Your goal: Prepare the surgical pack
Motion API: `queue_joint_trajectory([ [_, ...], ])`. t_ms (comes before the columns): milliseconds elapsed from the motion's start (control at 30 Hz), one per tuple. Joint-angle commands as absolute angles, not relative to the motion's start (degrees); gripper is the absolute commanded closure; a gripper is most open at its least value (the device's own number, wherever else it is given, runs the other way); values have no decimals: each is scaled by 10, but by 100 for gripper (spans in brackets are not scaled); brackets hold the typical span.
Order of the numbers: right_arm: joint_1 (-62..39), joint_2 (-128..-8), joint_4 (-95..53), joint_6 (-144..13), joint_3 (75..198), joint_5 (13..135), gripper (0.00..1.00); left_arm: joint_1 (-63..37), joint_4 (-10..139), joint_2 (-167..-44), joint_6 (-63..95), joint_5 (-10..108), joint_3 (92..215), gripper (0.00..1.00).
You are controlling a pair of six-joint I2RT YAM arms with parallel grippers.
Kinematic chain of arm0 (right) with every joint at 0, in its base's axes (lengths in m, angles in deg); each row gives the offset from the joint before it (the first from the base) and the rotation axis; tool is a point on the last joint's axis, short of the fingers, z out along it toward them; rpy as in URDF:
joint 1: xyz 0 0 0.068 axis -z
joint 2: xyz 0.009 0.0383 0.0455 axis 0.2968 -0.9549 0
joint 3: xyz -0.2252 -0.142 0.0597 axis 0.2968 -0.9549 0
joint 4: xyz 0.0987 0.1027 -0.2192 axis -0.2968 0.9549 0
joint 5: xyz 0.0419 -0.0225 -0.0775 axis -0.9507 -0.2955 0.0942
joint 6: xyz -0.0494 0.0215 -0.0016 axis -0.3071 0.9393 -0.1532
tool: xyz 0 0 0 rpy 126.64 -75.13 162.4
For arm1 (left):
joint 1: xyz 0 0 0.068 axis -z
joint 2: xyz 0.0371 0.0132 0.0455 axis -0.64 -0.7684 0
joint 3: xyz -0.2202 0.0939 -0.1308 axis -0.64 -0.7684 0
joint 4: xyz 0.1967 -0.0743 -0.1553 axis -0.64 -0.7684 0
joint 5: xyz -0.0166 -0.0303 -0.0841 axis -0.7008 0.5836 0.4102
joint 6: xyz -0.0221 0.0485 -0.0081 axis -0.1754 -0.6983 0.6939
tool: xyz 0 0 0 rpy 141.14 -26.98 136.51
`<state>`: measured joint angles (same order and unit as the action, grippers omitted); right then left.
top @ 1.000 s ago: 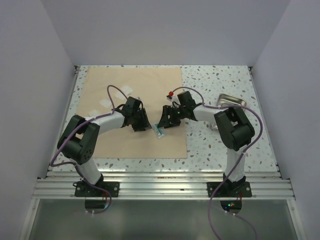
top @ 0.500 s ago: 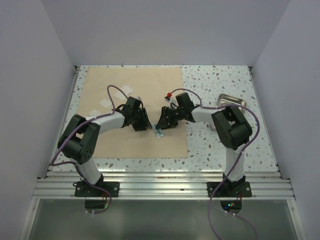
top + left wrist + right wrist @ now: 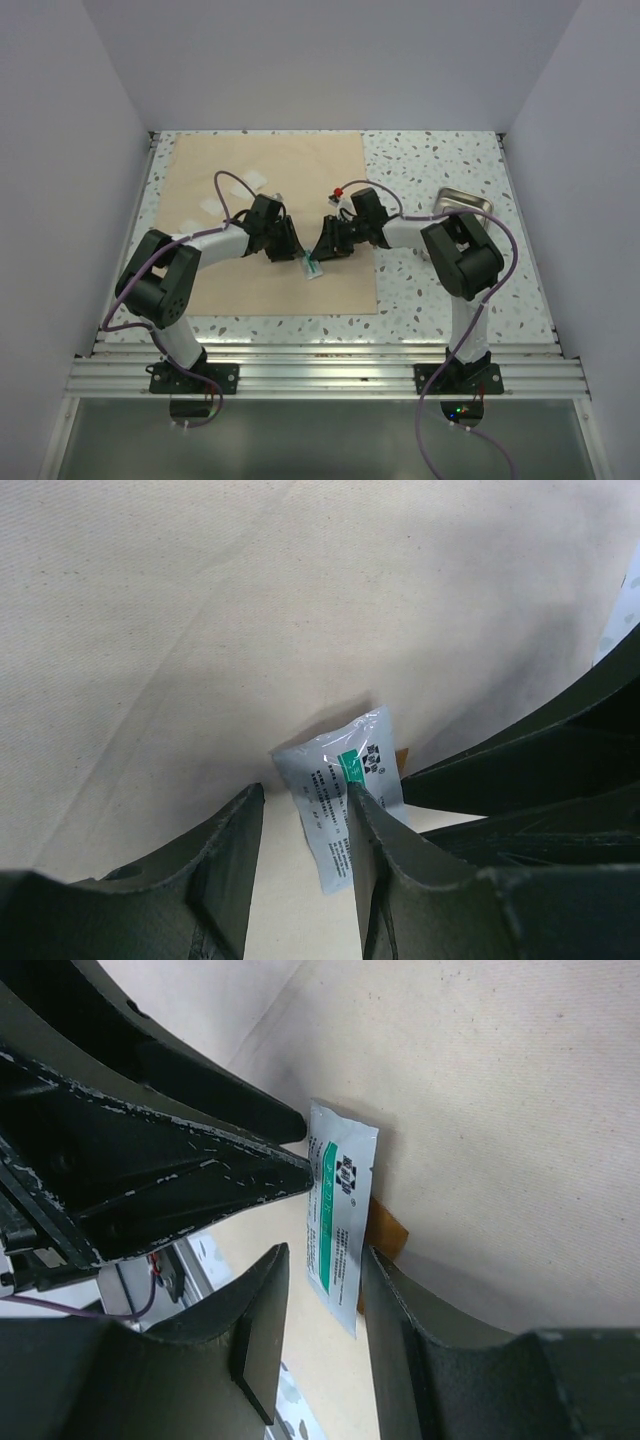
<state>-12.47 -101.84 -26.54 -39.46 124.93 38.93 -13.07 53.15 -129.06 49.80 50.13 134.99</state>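
Note:
A small white packet with a green stripe lies on the tan sheet near its right edge. Both grippers meet over it. My left gripper stands open, and the packet reaches in between its jaws, against the right finger. From the other side, my right gripper is open with a narrow gap. The packet sits between its jaws close to the right finger, with a brown tab under it. The steel tray sits at the right. White gauze squares lie on the sheet.
The left gripper's fingers fill the upper left of the right wrist view, a short way from the right gripper. The right arm's elbow stands beside the tray. Speckled tabletop lies right of the sheet, with walls on three sides.
The right gripper has slid left onto the packet and its jaws have narrowed. The packet has shifted slightly left. The left arm has barely moved.

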Motion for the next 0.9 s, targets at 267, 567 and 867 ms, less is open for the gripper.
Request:
queue_joint_trajectory([
  [267, -136, -1008, -308, -376, 1228, 367, 62, -125, 523, -1318, 495, 493, 1328, 57],
  [567, -141, -1017, -340, -340, 1223, 390, 62, -125, 529, -1316, 495, 497, 1325, 58],
  [867, -144, -1034, -414, -278, 1208, 382, 63, -125, 535, -1312, 498, 504, 1318, 59],
])
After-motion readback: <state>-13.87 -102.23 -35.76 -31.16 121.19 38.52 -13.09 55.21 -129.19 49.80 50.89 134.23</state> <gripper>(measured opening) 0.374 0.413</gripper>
